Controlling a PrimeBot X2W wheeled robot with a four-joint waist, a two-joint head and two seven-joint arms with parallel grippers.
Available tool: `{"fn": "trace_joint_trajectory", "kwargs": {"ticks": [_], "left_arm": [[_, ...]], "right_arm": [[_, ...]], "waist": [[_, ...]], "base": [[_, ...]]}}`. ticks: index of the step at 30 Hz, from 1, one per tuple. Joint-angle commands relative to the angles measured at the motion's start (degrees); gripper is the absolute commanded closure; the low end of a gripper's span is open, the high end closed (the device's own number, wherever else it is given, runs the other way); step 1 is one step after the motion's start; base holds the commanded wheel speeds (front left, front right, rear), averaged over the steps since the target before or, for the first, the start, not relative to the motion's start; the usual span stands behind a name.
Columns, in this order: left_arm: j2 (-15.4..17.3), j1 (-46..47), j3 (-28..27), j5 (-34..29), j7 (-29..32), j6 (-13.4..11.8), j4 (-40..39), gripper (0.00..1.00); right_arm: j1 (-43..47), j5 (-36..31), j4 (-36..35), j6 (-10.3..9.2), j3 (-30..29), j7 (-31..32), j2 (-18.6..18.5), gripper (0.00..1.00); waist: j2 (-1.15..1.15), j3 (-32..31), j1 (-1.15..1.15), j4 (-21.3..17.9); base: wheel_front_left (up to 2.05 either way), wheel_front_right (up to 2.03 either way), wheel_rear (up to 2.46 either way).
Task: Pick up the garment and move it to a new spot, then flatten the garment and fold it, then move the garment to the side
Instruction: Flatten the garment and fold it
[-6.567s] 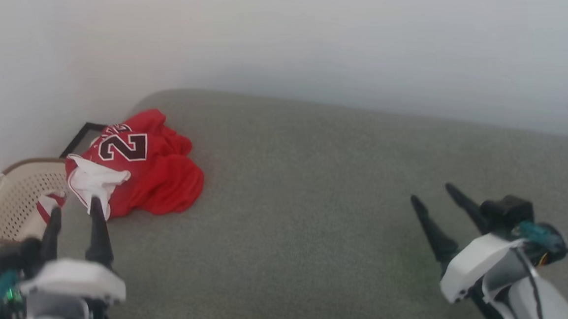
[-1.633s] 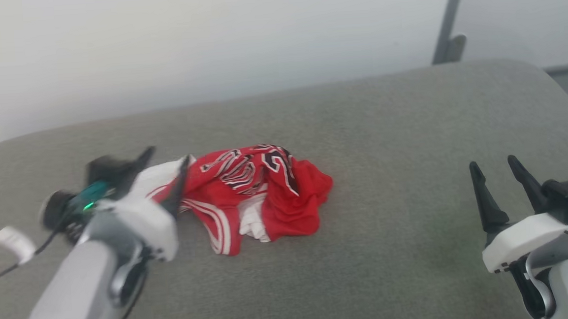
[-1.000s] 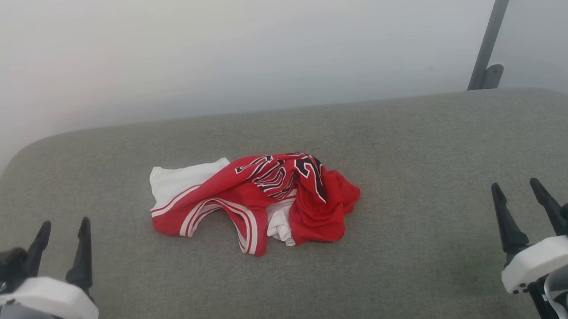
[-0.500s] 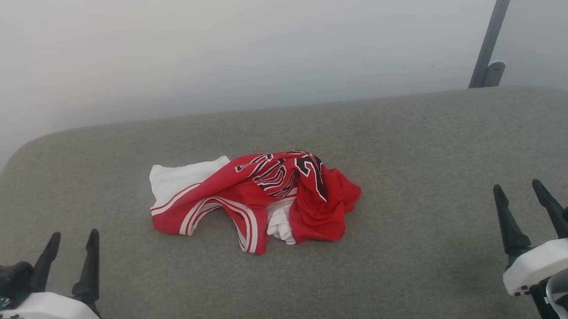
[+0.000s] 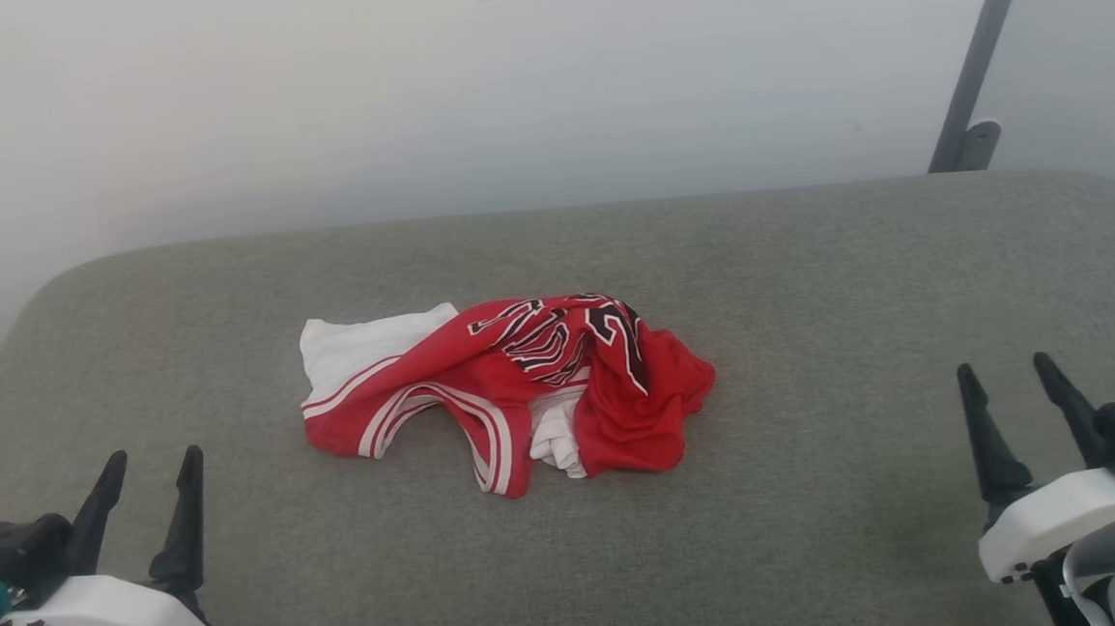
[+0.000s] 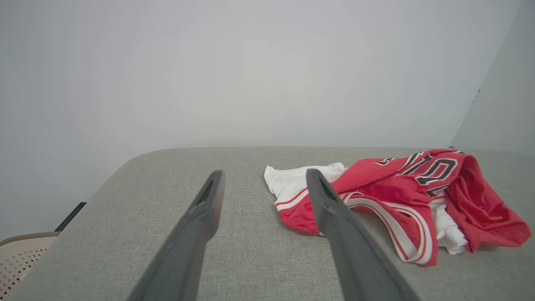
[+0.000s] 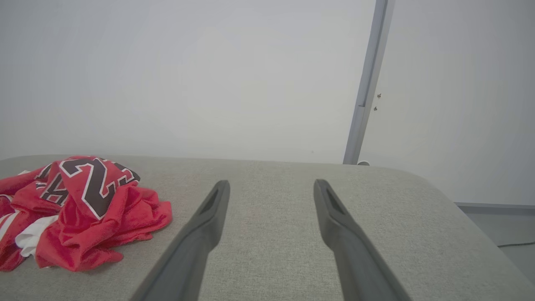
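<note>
Nearest the robot, the left hand (image 5: 154, 456) hovered low at the left over the grey fabric-covered worktop (image 5: 807, 278), its two dark fingers (image 6: 200, 217) spread apart and holding nothing. The right hand (image 5: 1000, 365) sat at the opposite side, also wide open and empty, fingers pointing away from the robot. Both hands were well apart from the cloth.

Between them and farther out, the garment (image 5: 543, 391) lay crumpled near the middle of the worktop. It was a red heap with a white panel spread towards the left, striped red-and-white trim looping along its near edge, and black white-outlined numerals bunched on top. In the left wrist view a beige perforated basket (image 6: 16, 255) showed beyond the worktop's left end. Behind the far rounded edge stood a pale wall (image 5: 408, 90), with a slanted grey pole (image 5: 977, 55) at the far right.
</note>
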State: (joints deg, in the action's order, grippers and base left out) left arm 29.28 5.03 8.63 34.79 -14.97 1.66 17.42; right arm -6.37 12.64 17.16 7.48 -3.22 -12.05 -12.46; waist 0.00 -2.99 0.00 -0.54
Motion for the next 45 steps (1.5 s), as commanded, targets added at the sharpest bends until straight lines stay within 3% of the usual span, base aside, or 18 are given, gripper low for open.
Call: {"fn": "trace_joint_trajectory", "kwargs": {"ticks": [1, 10, 19, 35, 36, 37, 38, 45], "left_arm": [[-0.2, -0.6, -0.1, 0.1, -0.1, -0.5, -0.5, 0.0], [-2.1, 0.0, 0.7, 0.2, 0.5, -2.3, -3.5, 0.0], [-4.0, 2.3, 3.3, -0.7, 1.6, -2.2, -5.6, 0.0], [-9.1, 9.0, 6.6, -1.4, 0.5, -0.4, -3.6, 0.0], [-9.3, 9.4, 6.7, -1.5, 0.4, -0.3, -3.3, 0.0], [-9.4, 9.6, 6.6, -1.5, 0.3, 0.0, -3.0, 0.0], [-9.6, 9.7, 6.5, -1.4, 0.2, 0.2, -2.6, 0.0], [-9.5, 9.0, 4.5, -1.4, -0.2, 0.5, -1.3, 0.0]], "right_arm": [[0.3, 0.6, -0.3, 0.03, 0.6, 0.6, -0.1, 0.0], [-1.6, 4.2, -0.1, 0.03, 7.4, 5.0, -1.3, 0.0], [-6.4, 9.0, 2.1, 0.03, 14.8, 13.3, -2.6, 0.0], [-17.4, 9.9, 16.0, 0.02, 21.3, 32.6, -3.5, 0.0], [-17.7, 9.7, 17.2, 0.02, 21.5, 33.3, -3.3, 0.09], [-18.2, 9.2, 18.2, 0.02, 21.9, 33.7, -3.3, 0.74], [-18.6, 9.0, 18.7, 0.03, 22.1, 33.3, -3.2, 1.0], [-20.3, 9.3, 19.1, -0.05, 20.6, 32.2, -4.3, 1.0]], "waist": [[0.0, 0.1, 0.0, 0.5], [0.0, 0.5, 0.0, 5.4], [0.0, 3.4, 0.0, 11.6], [0.0, 11.5, 0.0, 19.5], [0.0, 11.8, 0.0, 19.7], [0.0, 12.0, 0.0, 19.8], [0.0, 12.1, 0.0, 19.9], [0.0, 11.6, 0.0, 18.2]], "base": [[0.0, 0.0, 0.0], [0.0, 0.0, 0.0], [0.0, 0.0, 0.0], [0.0, 0.0, 0.0], [0.0, 0.0, 0.0], [0.0, 0.0, 0.0], [0.0, 0.0, 0.0], [0.0, 0.0, 0.0]]}}
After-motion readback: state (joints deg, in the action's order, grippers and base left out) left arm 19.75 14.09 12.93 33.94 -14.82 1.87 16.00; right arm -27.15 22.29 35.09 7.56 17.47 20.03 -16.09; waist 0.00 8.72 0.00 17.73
